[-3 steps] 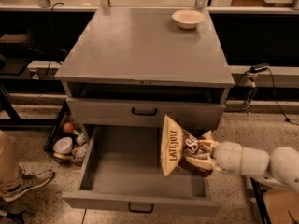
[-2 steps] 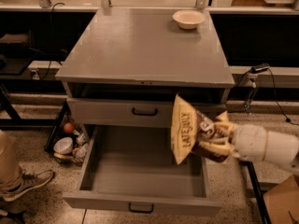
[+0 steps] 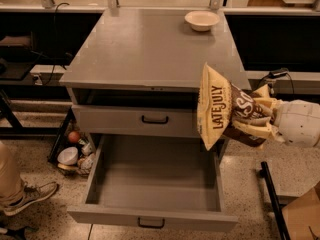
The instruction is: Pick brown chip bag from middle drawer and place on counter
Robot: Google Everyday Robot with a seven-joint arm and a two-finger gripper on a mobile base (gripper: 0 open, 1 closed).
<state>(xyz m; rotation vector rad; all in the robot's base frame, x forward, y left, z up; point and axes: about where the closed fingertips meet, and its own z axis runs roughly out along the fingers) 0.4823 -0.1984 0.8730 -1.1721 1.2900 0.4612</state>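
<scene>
The brown chip bag (image 3: 216, 106) stands on edge in the air at 3 o'clock. Its crinkled cream-yellow end reads "LATE JULY" running upward, and its dark brown centre with white letters is clamped in the tool (image 3: 254, 118). It hangs over the right rim of the open middle drawer (image 3: 150, 216), just below the table (image 3: 150, 49) edge. A cream bowl (image 3: 202, 20) sits on the table at 1 o'clock.
</scene>
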